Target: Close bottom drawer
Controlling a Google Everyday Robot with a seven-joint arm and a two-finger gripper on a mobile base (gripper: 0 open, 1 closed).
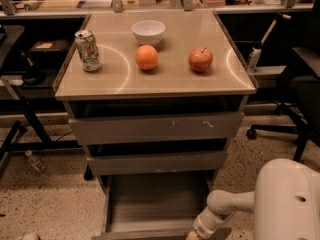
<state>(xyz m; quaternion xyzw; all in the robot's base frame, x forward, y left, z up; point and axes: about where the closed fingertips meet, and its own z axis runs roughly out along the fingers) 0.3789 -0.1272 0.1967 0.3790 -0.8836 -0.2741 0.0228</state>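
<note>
The bottom drawer [155,204] is pulled far out at the foot of the cabinet, showing its wood-grain floor and thin side walls. Its front edge [140,233] runs along the bottom of the view. My white arm [227,206] reaches in from the lower right. My gripper [196,234] is at the drawer's front right corner, mostly cut off by the bottom edge of the view. Above are the middle drawer [157,162] and the wide top drawer [157,128] with white scratches.
On the cabinet top [165,81] stand a drink can [88,50], a white bowl [148,32], an orange [147,57] and an apple [200,59]. Office chairs stand at the right [295,104] and a desk frame at the left [25,129]. A bottle [36,161] lies on the floor.
</note>
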